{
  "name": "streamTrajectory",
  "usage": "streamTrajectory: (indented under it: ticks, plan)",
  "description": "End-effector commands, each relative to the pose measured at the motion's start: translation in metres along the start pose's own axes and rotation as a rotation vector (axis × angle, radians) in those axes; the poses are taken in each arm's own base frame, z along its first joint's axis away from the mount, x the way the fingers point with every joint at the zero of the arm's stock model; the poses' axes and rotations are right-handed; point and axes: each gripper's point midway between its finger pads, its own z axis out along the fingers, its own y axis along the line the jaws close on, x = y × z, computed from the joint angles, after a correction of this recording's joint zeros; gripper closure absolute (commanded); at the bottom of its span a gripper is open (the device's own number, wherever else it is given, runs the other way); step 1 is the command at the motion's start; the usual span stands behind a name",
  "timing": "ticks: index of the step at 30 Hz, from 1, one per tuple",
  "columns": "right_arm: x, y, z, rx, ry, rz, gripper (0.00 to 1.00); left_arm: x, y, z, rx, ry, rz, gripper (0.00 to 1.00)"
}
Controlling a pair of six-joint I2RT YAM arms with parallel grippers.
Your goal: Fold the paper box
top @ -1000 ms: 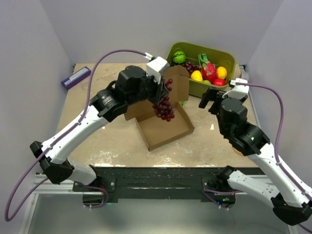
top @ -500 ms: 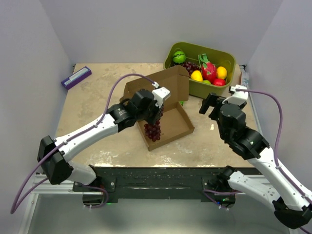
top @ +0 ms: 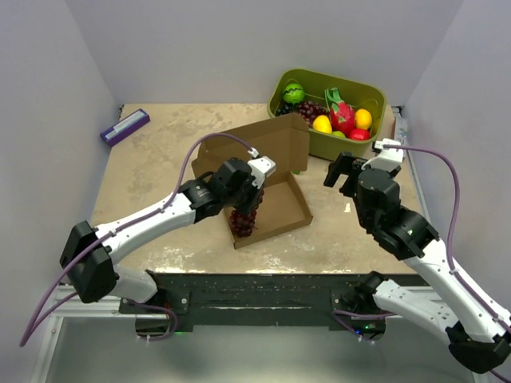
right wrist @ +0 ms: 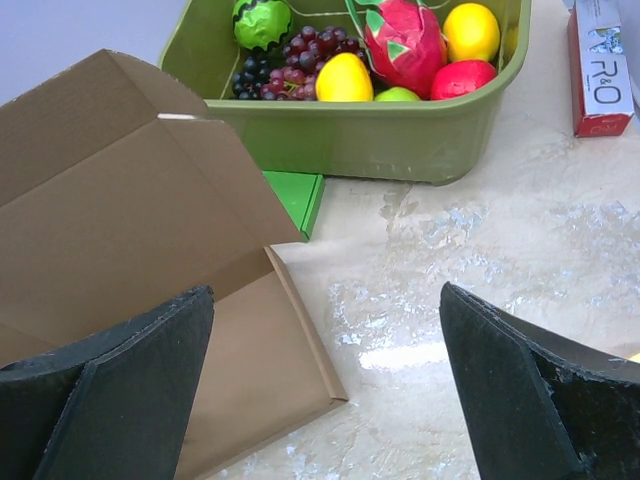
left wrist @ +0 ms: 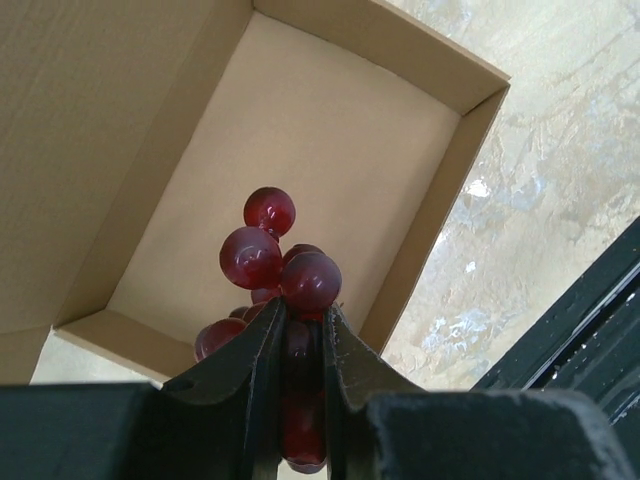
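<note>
The paper box [top: 275,206] sits open in the middle of the table [top: 152,179]. Its shallow tray [left wrist: 300,130] lies flat, with the long sides running left to right on a slight slant. Its lid [top: 263,148] stands upright along the far long edge. The left gripper [top: 247,198] hangs right over the tray's near-left corner. Its fingers are drawn almost together on a bunch of red grapes [top: 243,222], which dangles just above the cardboard floor or perhaps brushes it; I cannot tell which from here. So the box lies straight below that pincer, and the left arm is plainly the nearer of the two. The right gripper [top: 342,172] hovers off the tray's right end, between the box and the green bin [top: 375,102] of fruit. Its jaws are spread as wide as they go and hold nothing. From its own camera the lid's inner face and the tray's right corner fill the left side, so the box lies ahead and to its left. To my eye the folding turns on that upright lid: it hinges on the far side and must swing toward the arms to cover the tray. That path is blocked while the left arm and its grapes stand over the opening. The free right pincer looks better placed to reach the lid's right end.
</note>
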Motion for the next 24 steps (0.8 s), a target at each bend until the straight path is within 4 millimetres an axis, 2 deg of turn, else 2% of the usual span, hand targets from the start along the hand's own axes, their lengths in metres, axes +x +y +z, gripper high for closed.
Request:
streamTrajectory:
  ticks: [1,4,6,7,8,10,11,13,15,18,19,21,22,24]
  plan:
    - [-0.002,0.002,0.001,-0.002,-0.013,0.030,0.02,-0.016,-0.011,0.017,0.052,-0.038,0.009,1.00]
    - [-0.001,0.001,0.002,0.000,-0.013,0.029,0.02,-0.017,-0.013,0.034,0.060,-0.027,0.009,1.00]
    - [-0.001,0.002,0.003,-0.001,-0.012,0.028,0.02,-0.027,-0.017,0.044,0.077,-0.049,0.008,1.00]
    - [0.000,0.003,0.003,-0.003,-0.010,0.025,0.02,-0.021,-0.017,0.058,0.076,-0.017,0.008,1.00]
    - [-0.001,0.002,0.003,-0.002,-0.010,0.023,0.02,-0.029,-0.020,0.062,0.087,-0.025,0.015,1.00]
    - [0.000,0.003,0.003,-0.003,-0.006,0.015,0.02,-0.027,-0.020,0.079,0.088,-0.004,0.020,0.99]
    - [0.001,0.002,0.004,0.000,-0.004,0.009,0.02,-0.033,-0.020,0.083,0.088,-0.013,0.028,0.98]
    - [0.003,0.000,0.004,0.008,-0.002,0.004,0.02,-0.029,-0.019,0.095,0.082,0.012,0.035,0.96]
    - [0.006,-0.001,0.005,0.011,0.001,-0.001,0.02,-0.034,-0.017,0.101,0.072,0.008,0.044,0.94]
    - [0.015,0.000,0.008,0.002,0.018,-0.006,0.01,-0.034,-0.013,0.109,0.046,0.014,0.050,0.75]
    - [0.020,0.004,0.009,-0.012,0.033,-0.012,0.01,-0.035,-0.012,0.109,0.042,0.012,0.050,0.59]
    - [0.032,0.006,0.013,-0.020,0.060,-0.008,0.01,-0.041,-0.014,0.105,0.049,-0.007,0.061,0.45]
    - [0.039,0.009,0.016,-0.026,0.078,-0.012,0.01,-0.046,-0.016,0.102,0.063,-0.026,0.062,0.33]
    - [0.052,0.014,0.020,-0.048,0.108,-0.006,0.01,-0.052,-0.019,0.092,0.085,-0.058,0.100,0.27]
